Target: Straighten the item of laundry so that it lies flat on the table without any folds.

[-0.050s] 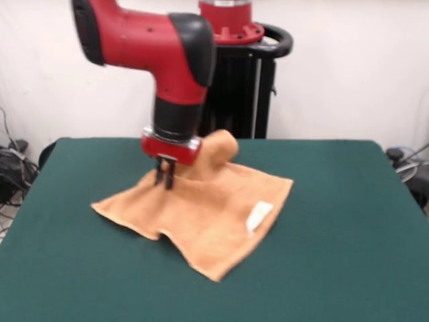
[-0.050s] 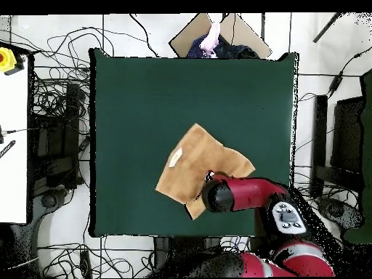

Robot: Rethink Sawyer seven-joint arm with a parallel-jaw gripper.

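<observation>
The item of laundry (image 1: pixel 208 215) is an orange-tan towel lying rumpled near the middle of the green table (image 1: pixel 335 235). Its white-yellow tag (image 1: pixel 258 216) faces up near its right edge. A hump of cloth (image 1: pixel 220 146) stands up behind the wrist. My gripper (image 1: pixel 165 178) points down at the towel's back-left part, its dark fingers close together and pinching cloth there. In the overhead view the towel (image 2: pixel 196 163) lies spread at an angle on the table (image 2: pixel 145 94) with the tag (image 2: pixel 175 157) showing, and the red arm (image 2: pixel 240 195) covers one corner and hides the gripper.
Pink and dark cloth items and a cardboard box (image 2: pixel 240 33) show beyond the table's far edge in the overhead view. Cables cover the floor around the table. A white bench (image 2: pixel 13 138) stands at the left.
</observation>
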